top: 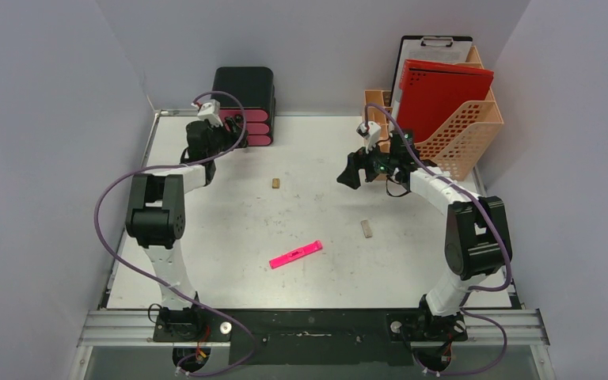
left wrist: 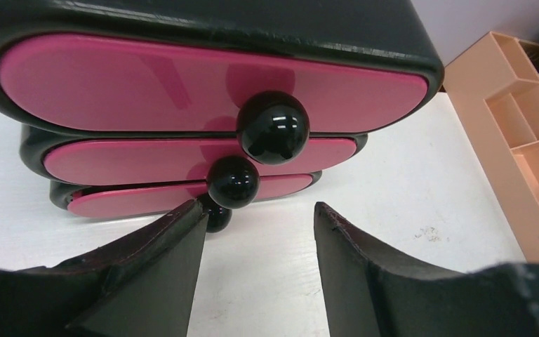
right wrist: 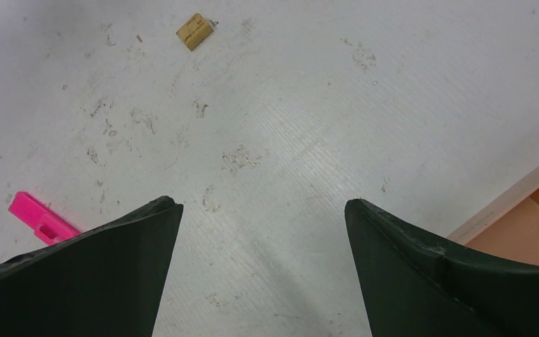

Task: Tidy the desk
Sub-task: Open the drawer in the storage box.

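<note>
Beneath both arms, desk point(top: 237, 229): a white, scuffed top that filled the middle of the overhead view, with a silver rim and a black rail at 6 o'clock.
Pink bar point(top: 295, 254): lay flat on the desk at about 6 o'clock from its centre, slanted, well apart from both arms.
Tan block point(top: 275, 183): sat at about 11 o'clock from centre, alone on bare surface.
Second tan block point(top: 367, 229): sat at about 4 o'clock from centre.
Drawer box point(top: 243, 87): black, stood at the desk's 11 o'clock corner against the back wall.
Drawers point(left wrist: 182, 84): three, pink-fronted, stacked, each with a round black knob point(left wrist: 273, 128).
File rack point(top: 459, 134): orange and perforated, at the 1 o'clock corner.
Red folder point(top: 443, 95): stood upright in the rack, with a clipboard point(top: 435, 43) behind it.
Left gripper point(left wrist: 260, 217): jaws parted with nothing between them, facing the drawer fronts; one finger hid part of the lowest knob, and contact could not be told.
Right gripper point(right wrist: 263, 207): jaws spread wide and empty above bare desk, just beside the rack, pointing toward 9 o'clock.
</note>
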`<state>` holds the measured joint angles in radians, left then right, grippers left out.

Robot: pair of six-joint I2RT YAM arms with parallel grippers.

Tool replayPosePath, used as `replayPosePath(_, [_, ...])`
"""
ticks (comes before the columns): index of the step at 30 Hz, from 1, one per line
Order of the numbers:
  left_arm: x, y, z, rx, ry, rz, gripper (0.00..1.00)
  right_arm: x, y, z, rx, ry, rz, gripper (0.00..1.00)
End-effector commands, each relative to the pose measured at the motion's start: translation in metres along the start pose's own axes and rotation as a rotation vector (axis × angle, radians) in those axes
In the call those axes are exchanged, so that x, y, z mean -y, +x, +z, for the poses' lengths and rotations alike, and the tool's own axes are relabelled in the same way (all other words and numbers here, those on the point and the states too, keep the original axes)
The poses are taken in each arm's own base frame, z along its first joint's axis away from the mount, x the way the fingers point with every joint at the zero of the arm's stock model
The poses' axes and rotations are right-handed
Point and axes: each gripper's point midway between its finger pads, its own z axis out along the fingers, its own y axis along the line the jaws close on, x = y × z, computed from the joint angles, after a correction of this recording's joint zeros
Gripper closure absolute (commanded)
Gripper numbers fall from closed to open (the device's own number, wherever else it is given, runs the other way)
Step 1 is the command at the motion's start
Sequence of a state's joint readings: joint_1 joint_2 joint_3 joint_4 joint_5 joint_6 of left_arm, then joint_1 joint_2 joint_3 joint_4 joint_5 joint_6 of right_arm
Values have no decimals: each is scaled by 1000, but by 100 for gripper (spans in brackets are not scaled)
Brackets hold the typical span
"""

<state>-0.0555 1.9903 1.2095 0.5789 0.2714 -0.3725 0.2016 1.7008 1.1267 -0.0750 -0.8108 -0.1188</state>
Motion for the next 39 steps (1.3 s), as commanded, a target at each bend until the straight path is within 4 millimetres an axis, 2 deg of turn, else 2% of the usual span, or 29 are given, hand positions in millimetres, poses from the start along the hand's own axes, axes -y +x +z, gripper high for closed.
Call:
replayPosePath(1, [10, -22, 11, 69, 15, 71, 45, 6, -13, -1, 47, 7, -51, 10])
replayPosePath(14, [4, -15, 29, 0, -109, 105, 49, 5, -15, -2, 51, 9, -54, 10])
replayPosePath(23, [7, -3, 25, -12, -107, -53, 50, 6, -13, 0, 48, 6, -48, 10])
replayPosePath(32, [-9, 11, 27, -13, -123, -122, 51, 5, -14, 0, 50, 1, -48, 10])
replayPosePath(39, [-11, 19, 32, -19, -115, -148, 53, 6, -14, 1, 49, -1, -45, 10])
